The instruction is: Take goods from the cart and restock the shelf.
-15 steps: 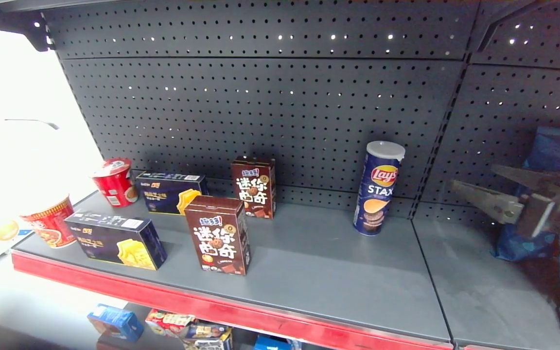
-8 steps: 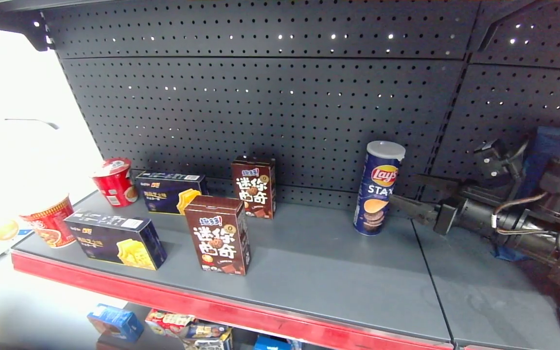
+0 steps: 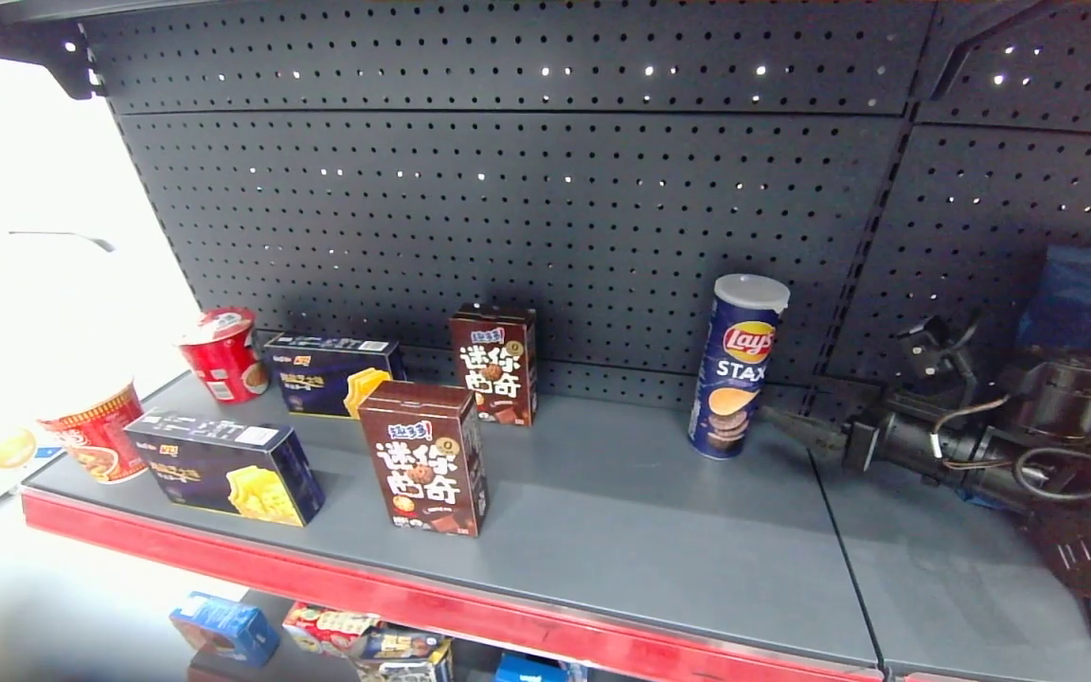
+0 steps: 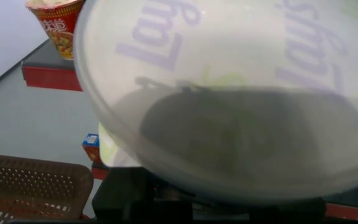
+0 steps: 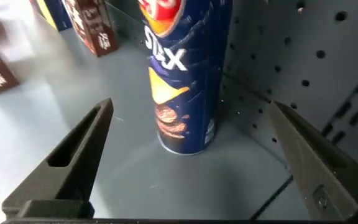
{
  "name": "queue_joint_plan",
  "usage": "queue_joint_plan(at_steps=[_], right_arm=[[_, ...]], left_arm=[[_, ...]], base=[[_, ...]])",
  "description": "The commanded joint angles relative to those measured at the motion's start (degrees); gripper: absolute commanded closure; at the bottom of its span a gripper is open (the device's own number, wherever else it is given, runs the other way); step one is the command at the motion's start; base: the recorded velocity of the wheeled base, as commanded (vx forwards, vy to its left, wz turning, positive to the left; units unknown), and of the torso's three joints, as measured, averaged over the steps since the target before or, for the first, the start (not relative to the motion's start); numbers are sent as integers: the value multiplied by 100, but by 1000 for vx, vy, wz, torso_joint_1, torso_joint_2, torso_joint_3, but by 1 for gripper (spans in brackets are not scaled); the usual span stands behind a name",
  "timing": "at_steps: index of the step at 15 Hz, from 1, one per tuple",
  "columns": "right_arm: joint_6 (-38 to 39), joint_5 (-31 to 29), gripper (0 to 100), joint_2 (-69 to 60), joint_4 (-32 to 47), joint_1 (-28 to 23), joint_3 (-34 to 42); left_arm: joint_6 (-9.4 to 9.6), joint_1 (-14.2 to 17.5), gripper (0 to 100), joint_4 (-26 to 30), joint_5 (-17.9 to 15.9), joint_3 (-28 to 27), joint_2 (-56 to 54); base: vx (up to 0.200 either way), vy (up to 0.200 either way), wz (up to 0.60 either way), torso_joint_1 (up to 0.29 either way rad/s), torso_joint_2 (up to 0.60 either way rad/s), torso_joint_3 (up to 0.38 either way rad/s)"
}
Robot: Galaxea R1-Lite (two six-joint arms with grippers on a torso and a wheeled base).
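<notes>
The tall dark-blue cardboard chip can with a translucent plastic lid point(image 3: 737, 369) point(image 5: 188, 68) stands upright on the grey metal shelf with a red front edge point(image 3: 602, 530), close to the black perforated back panel point(image 3: 508, 218) and near the seam between two shelf boards.

The right end effector point(image 3: 806, 417) point(image 5: 189, 107) lies low over the shelf just beside the can's lower part, on its right. Its two dark fingers point(image 5: 73, 162) are spread wide apart with nothing between them. The can stands just ahead of the gap. Whether a fingertip touches the can I cannot tell.

In the left wrist view a translucent round plastic lid with pale lettering point(image 4: 229, 81) sits very close to the camera. The left end effector is clamped on something, most likely the thing with this lid.

Well to the left of the can stand two upright brown cardboard boxes, one at the front point(image 3: 424, 457) and one at the back point(image 3: 494, 365). Farther left lie two dark-blue boxes with yellow pictures point(image 3: 228, 467) point(image 3: 332, 374). Beyond them, at the shelf's left end, stand two red paper noodle cups point(image 3: 223, 353) point(image 3: 96, 431). A blue plastic bag point(image 3: 1090, 303) leans at the far right, behind the right arm.

Small packets point(image 3: 223, 625) lie on the shelf below. A brown woven basket point(image 4: 36, 190) shows low in the left wrist view.
</notes>
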Motion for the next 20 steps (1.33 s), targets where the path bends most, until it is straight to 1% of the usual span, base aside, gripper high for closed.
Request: queue_joint_plan(at_steps=[1, 7, 10, 17, 20], right_arm=[[-43, 22, 0, 352, -2, 2, -241], [-333, 119, 0, 967, -10, 46, -610], [-333, 128, 0, 1134, 7, 72, -838], [-315, 119, 0, 1468, 51, 424, -1383], [-307, 119, 0, 1617, 60, 485, -1621]], left_arm=[[-2, 2, 100, 4, -1, 8, -104], [-2, 11, 100, 4, 8, 17, -104], [-2, 11, 100, 13, 8, 43, -113], [-11, 55, 100, 22, 16, 140, -157], [-11, 55, 100, 22, 16, 219, -175]], base=[[0, 0, 0, 0, 0, 0], [0, 0, 0, 0, 0, 0], [0, 0, 0, 0, 0, 0], [0, 0, 0, 0, 0, 0], [0, 0, 0, 0, 0, 0]])
